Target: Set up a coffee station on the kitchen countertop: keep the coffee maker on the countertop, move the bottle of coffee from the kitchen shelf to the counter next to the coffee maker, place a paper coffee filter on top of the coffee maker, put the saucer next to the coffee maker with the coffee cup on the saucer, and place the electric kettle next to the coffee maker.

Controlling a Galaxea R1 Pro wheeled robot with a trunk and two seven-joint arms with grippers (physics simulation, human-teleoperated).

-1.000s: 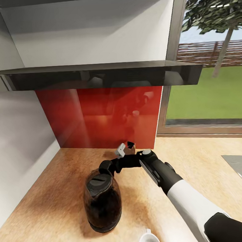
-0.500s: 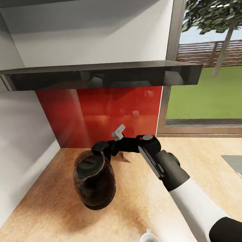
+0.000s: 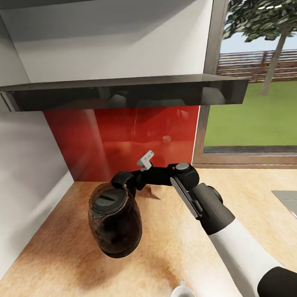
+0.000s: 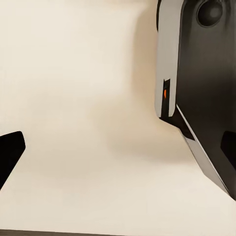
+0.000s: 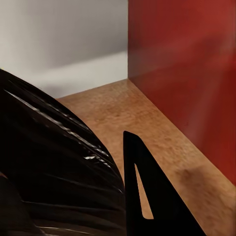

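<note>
gripping the kettle [image 3: 114, 221] by its handle, the right gripper [image 3: 124, 181] holds it tilted above the counter [image 3: 50, 260] left of centre frame for placing.

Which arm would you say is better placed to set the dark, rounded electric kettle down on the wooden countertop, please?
The right arm. Its gripper is already at the handle of the dark, rounded electric kettle, apparently carrying it tilted above the wooden countertop. The left gripper faces a plain pale surface, with no kettle near it.
</note>
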